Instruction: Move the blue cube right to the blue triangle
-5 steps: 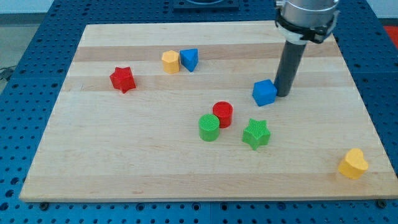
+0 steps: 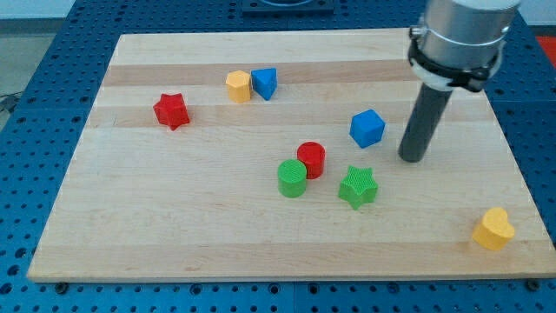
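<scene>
The blue cube [image 2: 367,128] sits on the wooden board right of centre. The blue triangle [image 2: 264,83] lies toward the view's top, left of the cube, touching a yellow hexagon block [image 2: 238,86] on its left. My tip [image 2: 413,159] is on the board to the right of the blue cube and a little lower, apart from it by a clear gap.
A red star [image 2: 172,110] lies at the left. A red cylinder [image 2: 311,160], a green cylinder [image 2: 293,178] and a green star [image 2: 358,187] cluster below the cube. A yellow heart [image 2: 493,228] sits near the board's bottom right corner.
My tip moved away from the blue cube, to the right and toward the view's bottom. The cube has turned slightly and shifted a little toward the top left.
</scene>
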Motion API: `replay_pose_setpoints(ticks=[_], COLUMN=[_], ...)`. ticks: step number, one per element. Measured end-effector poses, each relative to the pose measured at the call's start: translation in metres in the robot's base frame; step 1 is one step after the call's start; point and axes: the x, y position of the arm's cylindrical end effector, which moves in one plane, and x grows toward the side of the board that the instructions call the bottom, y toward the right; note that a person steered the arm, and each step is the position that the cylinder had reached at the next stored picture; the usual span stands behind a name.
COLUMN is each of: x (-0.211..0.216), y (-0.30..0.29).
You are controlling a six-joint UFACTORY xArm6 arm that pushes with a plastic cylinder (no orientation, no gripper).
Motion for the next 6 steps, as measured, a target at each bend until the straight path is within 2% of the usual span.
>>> replay_pose_setpoints(ticks=[1, 4, 6], x=[0.000, -0.083, -0.099], y=[-0.023, -0.063, -0.091])
